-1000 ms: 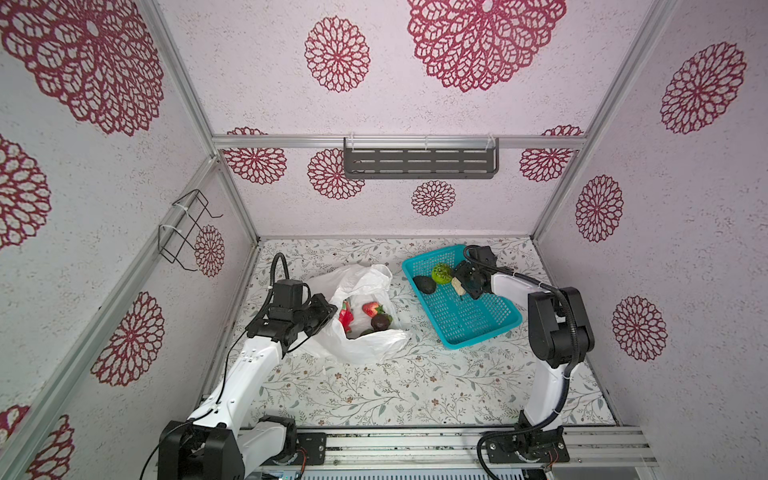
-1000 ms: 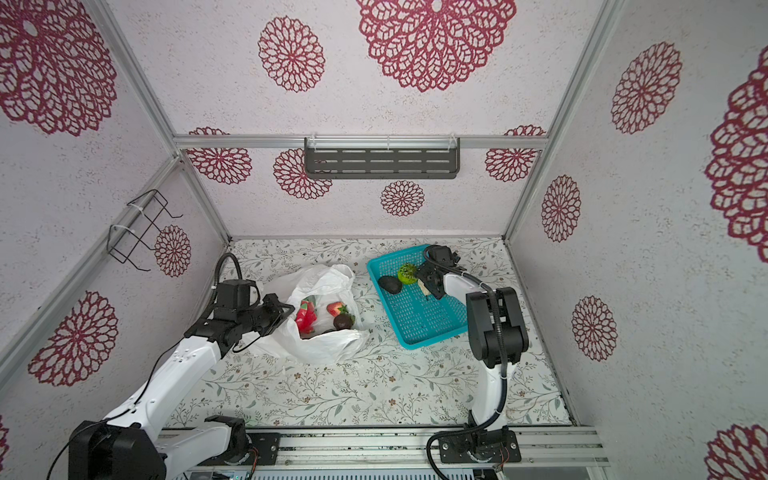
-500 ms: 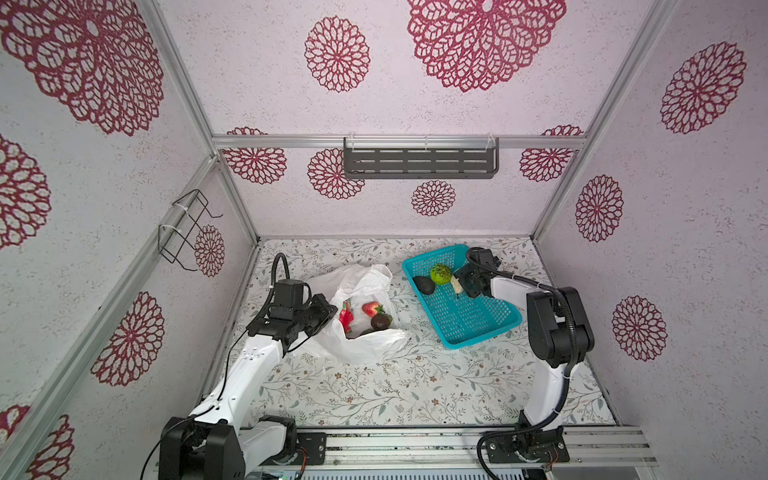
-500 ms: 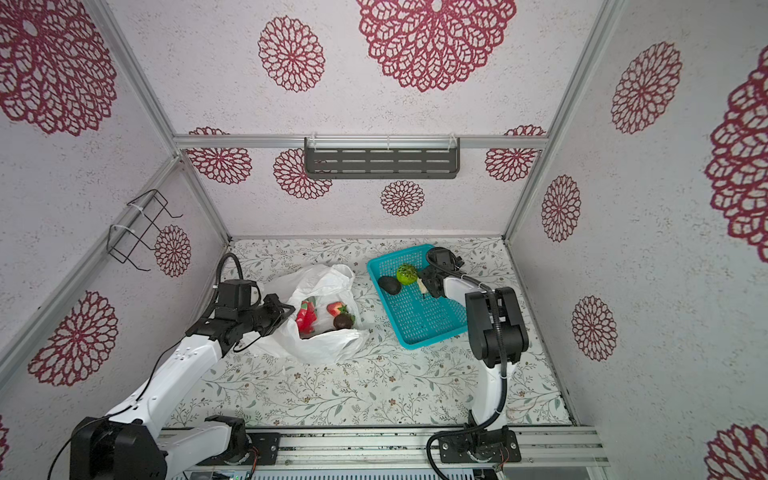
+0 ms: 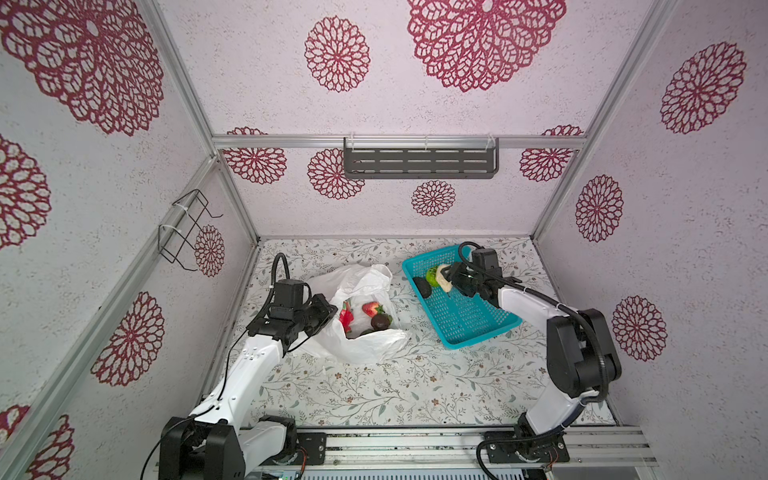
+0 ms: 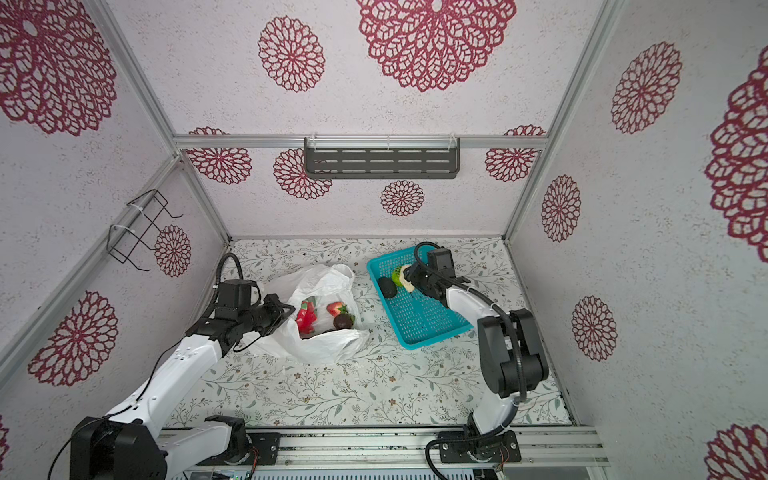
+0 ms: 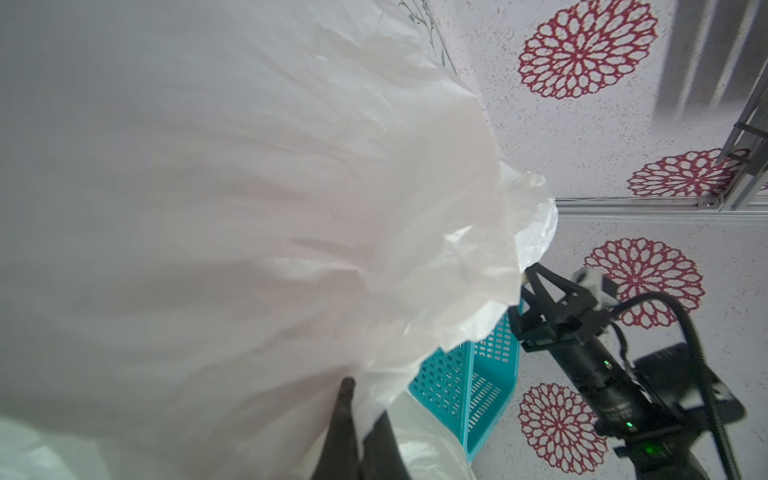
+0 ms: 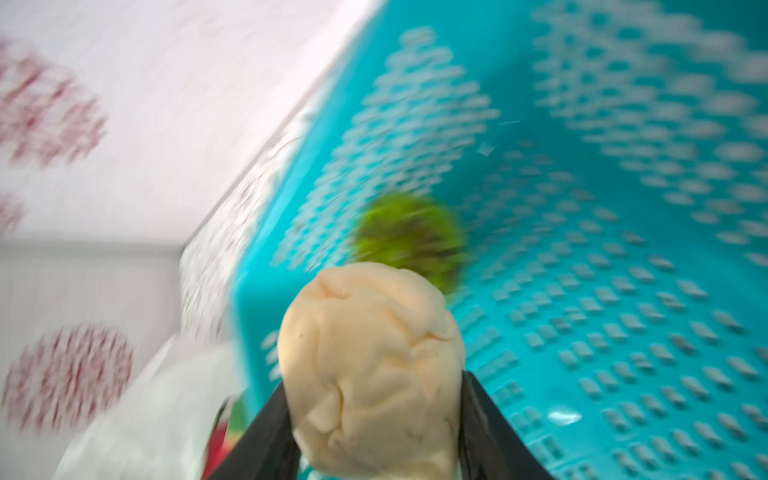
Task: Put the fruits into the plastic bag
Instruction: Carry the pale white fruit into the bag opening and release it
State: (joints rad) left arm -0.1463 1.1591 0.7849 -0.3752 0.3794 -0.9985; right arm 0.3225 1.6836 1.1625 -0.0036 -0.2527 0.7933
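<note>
Reading the table (image 5: 374,386) like a clock from a top view, with 12 at the back wall. The bag (image 5: 368,278) is slumped at about 9, mouth gaping upward. The left gripper (image 5: 331,312) is at the bag's own 9 o'clock edge. In the left wrist view its fingers (image 7: 343,415) are nearly together, with a fold of the bag pinched between them, and white film covers most of that view.

Inside the bag, the red piece (image 5: 345,316) lies at 9 of the opening and the strawberry (image 5: 372,308) at 12. The purple ball (image 5: 380,322) is at 3, just beside the strawberry.

The basket (image 5: 469,324) sits at about 2 on the table, just beside the bag. Its 11 o'clock end holds the green ball (image 5: 432,275), with the avocado (image 5: 424,287) just beside it at 8.

The right gripper (image 5: 448,281) reaches in there, and its fingers (image 8: 266,436) are clamped on either side of the lump (image 8: 374,374), about half spread. The lump sits at 4 of the green ball. Can't tell if the two are touching, or if the lump is clear of the basket floor.
</note>
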